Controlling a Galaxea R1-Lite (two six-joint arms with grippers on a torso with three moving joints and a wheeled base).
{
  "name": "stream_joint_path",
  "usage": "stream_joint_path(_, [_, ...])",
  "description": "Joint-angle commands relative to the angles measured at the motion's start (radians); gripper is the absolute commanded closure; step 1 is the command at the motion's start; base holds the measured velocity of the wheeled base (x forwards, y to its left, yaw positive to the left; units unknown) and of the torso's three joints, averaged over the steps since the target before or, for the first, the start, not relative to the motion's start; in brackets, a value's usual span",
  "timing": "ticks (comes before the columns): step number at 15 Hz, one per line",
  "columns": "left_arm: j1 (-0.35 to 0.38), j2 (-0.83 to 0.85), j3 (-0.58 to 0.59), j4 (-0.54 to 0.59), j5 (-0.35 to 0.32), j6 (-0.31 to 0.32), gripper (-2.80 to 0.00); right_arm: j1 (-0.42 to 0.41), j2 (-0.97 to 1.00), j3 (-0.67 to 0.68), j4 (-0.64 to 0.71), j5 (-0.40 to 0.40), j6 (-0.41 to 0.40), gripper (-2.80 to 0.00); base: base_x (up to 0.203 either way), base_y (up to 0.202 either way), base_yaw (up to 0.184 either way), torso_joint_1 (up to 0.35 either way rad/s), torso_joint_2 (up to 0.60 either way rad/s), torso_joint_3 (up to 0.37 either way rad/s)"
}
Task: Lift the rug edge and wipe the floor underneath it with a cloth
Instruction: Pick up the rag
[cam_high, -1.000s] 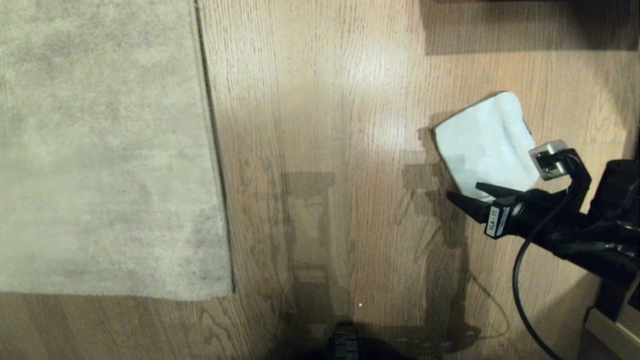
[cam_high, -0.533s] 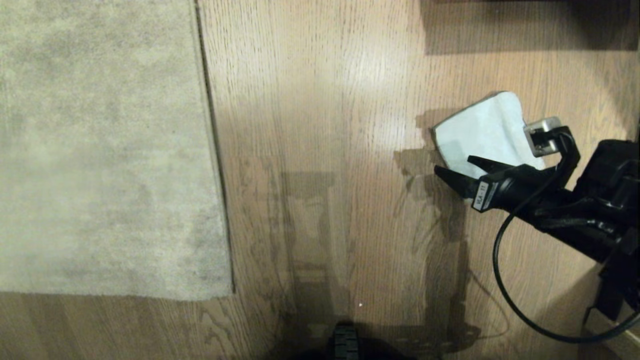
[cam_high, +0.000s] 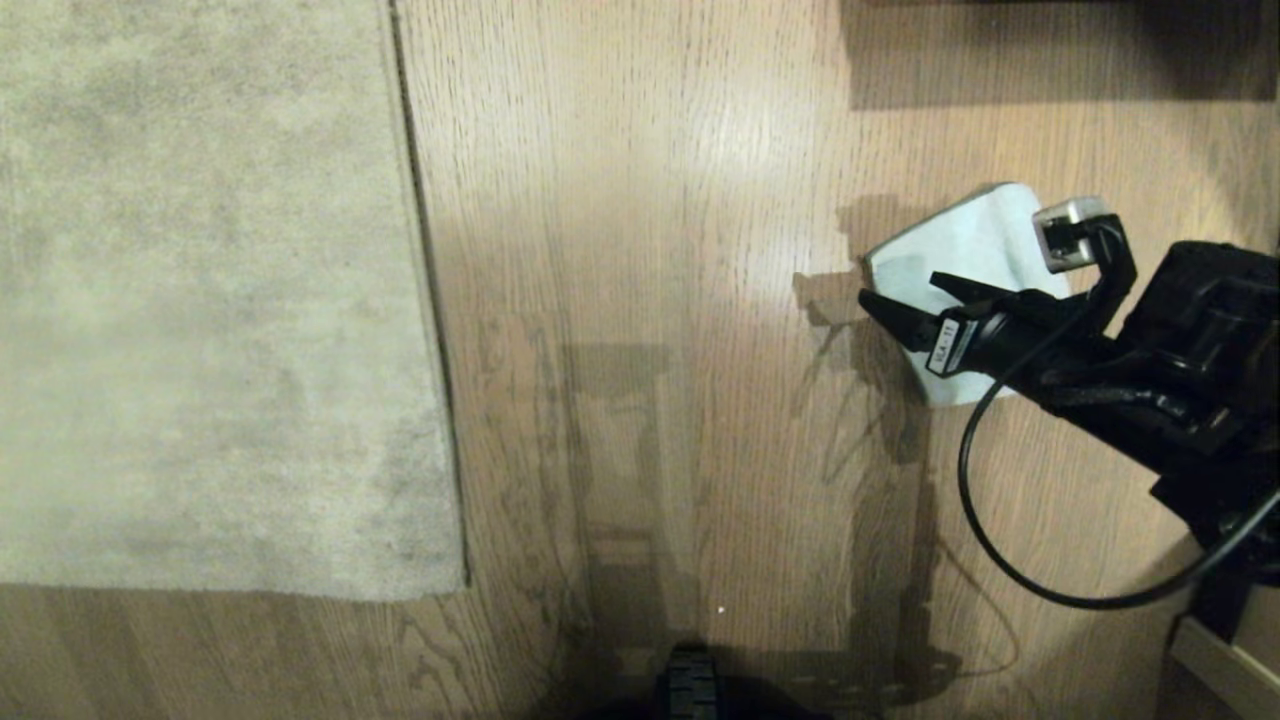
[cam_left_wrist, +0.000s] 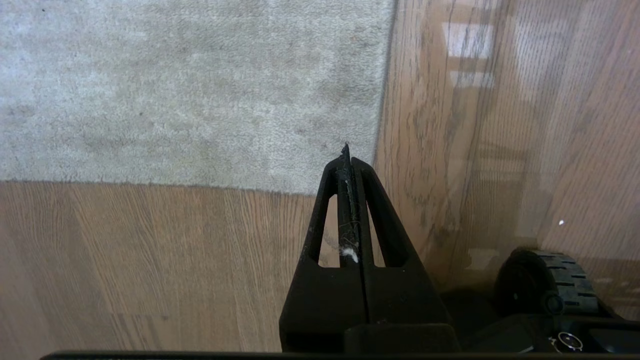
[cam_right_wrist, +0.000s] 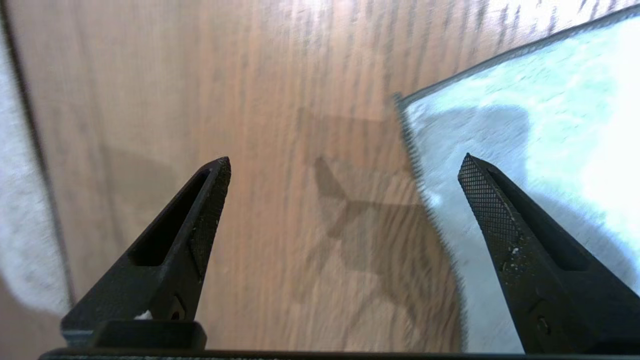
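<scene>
The cloth (cam_high: 960, 250), pale blue-green with dark stitched edging, lies flat on the wood floor (cam_high: 650, 200) at the right. My right gripper (cam_high: 898, 287) hovers open over its left edge. In the right wrist view the open gripper (cam_right_wrist: 345, 159) straddles that edge: one finger is over the cloth (cam_right_wrist: 525, 125), the other over bare floor (cam_right_wrist: 275, 75). The grey-beige rug (cam_high: 200, 300) lies flat at the left, its straight rug edge (cam_high: 428, 300) ending in a near corner (cam_high: 458, 585). My left gripper (cam_left_wrist: 346, 152) is shut and empty, parked above that rug corner (cam_left_wrist: 372, 182).
A dark shadowed object (cam_high: 1050, 50) runs along the far right. A pale cabinet corner (cam_high: 1220, 660) sits at the near right, below the right arm's looping cable (cam_high: 975, 520). The base's wheel (cam_high: 690, 690) shows at the bottom centre, also in the left wrist view (cam_left_wrist: 545, 290).
My right gripper has moved away from me over the cloth's left part, and its fingers have spread wider. The cloth, the rug and the left gripper have not moved.
</scene>
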Motion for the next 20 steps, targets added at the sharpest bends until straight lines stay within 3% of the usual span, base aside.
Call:
stream_joint_path(1, [0.000, 0.000, 0.000, 0.000, 0.000, 0.000, 0.00, -0.023, 0.039, -0.033, -0.006, 0.007, 0.000, -2.80, 0.000, 0.000, 0.000, 0.000, 0.00, 0.000])
stream_joint_path(5, [0.000, 0.000, 0.000, 0.000, 0.000, 0.000, 0.00, -0.079, 0.005, -0.035, 0.009, 0.055, -0.008, -2.80, 0.000, 0.000, 0.000, 0.000, 0.00, 0.000])
stream_joint_path(10, [0.000, 0.000, 0.000, 0.000, 0.000, 0.000, 0.00, -0.149, -0.054, -0.033, 0.073, 0.108, -0.085, -2.80, 0.000, 0.000, 0.000, 0.000, 0.00, 0.000])
stream_joint_path(20, [0.000, 0.000, 0.000, 0.000, 0.000, -0.001, 0.00, -0.276, 0.157, -0.113, -0.044, 0.190, -0.120, -2.80, 0.000, 0.000, 0.000, 0.000, 0.00, 0.000])
